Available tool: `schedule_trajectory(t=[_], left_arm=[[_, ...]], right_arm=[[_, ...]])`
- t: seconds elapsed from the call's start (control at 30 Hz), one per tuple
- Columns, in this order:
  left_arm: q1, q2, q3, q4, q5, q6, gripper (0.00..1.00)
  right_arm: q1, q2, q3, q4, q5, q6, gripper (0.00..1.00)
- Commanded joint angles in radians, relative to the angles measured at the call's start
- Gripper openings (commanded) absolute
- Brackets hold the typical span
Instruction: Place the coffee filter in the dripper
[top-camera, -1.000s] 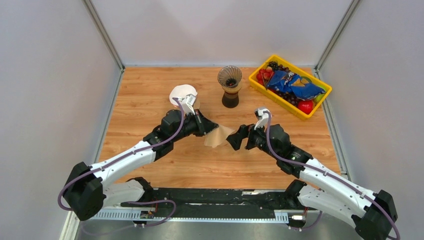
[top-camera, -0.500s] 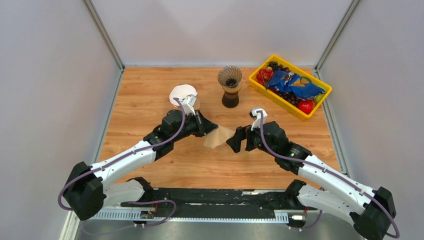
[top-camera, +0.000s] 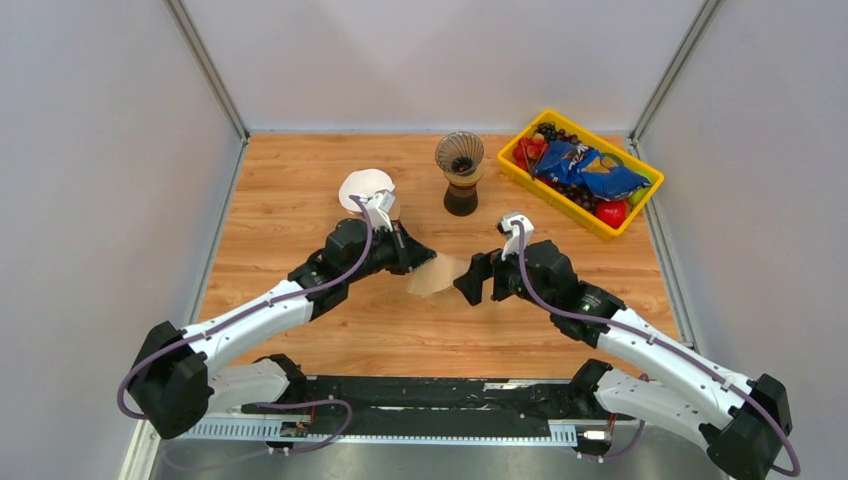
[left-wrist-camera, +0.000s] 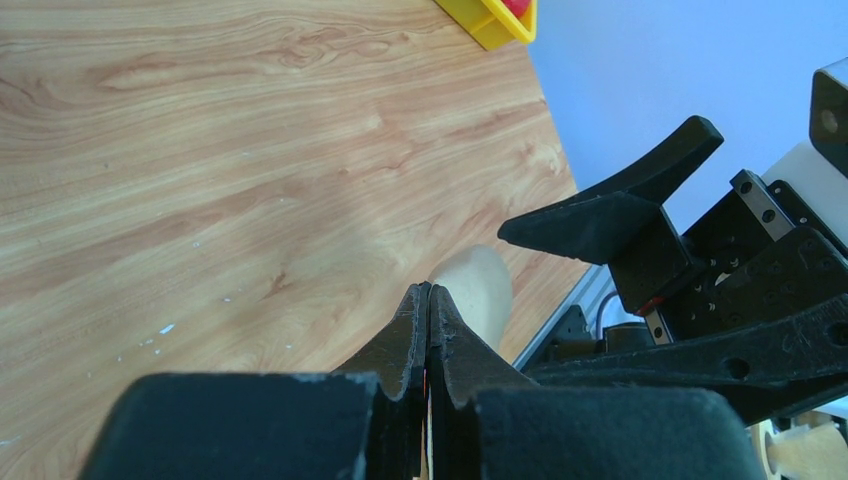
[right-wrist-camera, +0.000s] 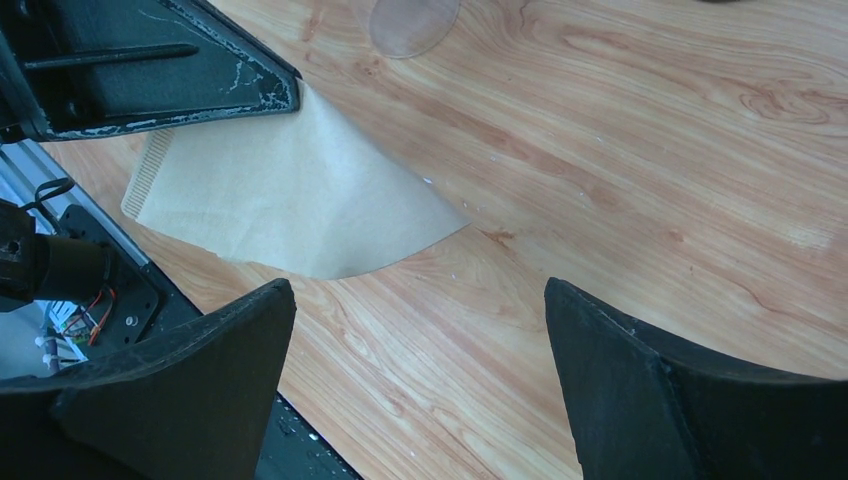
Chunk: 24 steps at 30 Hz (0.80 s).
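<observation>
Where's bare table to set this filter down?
Bare wood lies left of the white filter stack, and between the dripper and the right gripper. Crowded: mid-table, where the left gripper holds the brown filter, and beside the yellow bin.

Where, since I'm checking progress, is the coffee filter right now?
The coffee filter is mid-table in the top view, pinched in the shut left gripper, with the open right gripper to its right and the dripper farther back.
</observation>
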Motion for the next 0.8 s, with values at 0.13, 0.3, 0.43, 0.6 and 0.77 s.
schedule_trajectory(t=[0.13, 0.3, 0.43, 0.6, 0.77], left_arm=[[-0.003, 0.007, 0.044, -0.009, -0.019, -0.041, 0.00], [-0.002, -0.012, 0.001, 0.006, -0.122, -0.207, 0.00], [-0.002, -0.050, -0.031, 0.019, -0.173, -0.289, 0.00], [-0.003, -0.097, -0.051, 0.012, -0.245, -0.334, 0.00], [-0.003, -0.128, -0.083, 0.033, -0.279, -0.378, 0.00]], right_arm=[[0.000, 0.035, 0.038, 0.031, -0.094, -0.014, 0.98], [0.001, -0.004, -0.049, 0.148, -0.100, 0.032, 0.98], [0.001, -0.039, -0.100, 0.217, -0.092, 0.086, 0.98], [0.004, -0.001, -0.168, 0.399, -0.171, 0.161, 0.98], [0.005, 0.028, -0.213, 0.549, -0.155, 0.232, 0.98]])
